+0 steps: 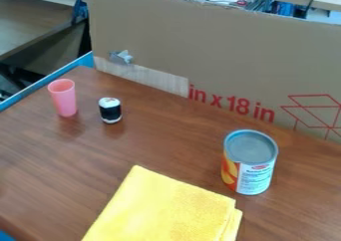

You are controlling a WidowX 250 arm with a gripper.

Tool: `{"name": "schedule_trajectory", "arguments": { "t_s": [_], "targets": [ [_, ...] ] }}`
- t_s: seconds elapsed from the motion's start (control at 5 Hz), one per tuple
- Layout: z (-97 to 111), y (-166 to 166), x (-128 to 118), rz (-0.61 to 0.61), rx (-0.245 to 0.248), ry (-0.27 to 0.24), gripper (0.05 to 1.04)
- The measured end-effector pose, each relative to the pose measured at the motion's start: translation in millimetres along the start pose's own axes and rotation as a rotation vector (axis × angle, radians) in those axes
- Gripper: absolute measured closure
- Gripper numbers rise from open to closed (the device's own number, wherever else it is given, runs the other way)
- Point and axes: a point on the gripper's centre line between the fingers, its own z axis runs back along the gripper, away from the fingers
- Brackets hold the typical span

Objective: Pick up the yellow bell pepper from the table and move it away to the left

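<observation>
One bright yellow cloth (163, 207) lies folded, and I cannot tell the end effector's state

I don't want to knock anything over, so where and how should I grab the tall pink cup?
Probably best around the upper body of the tall pink cup, just below the rim, coming down from above. It stands upright, open end up, and its slim round wall offers opposite sides to pinch. Keep clear of the small black-and-white cylinder standing close by.
</observation>
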Motion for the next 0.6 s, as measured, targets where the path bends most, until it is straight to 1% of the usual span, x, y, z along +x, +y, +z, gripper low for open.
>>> {"name": "schedule_trajectory", "arguments": {
  "t_s": [0.2, 0.4, 0.6],
  "targets": [
    [26.6, -25.7, 0.7, -0.059, 0.06, -0.04, 0.075],
    [41.1, -69.4, -16.1, -0.247, 0.03, -0.051, 0.08],
    [43.4, -100.9, -34.9, -0.392, 0.002, -0.045, 0.083]
  ]
}}
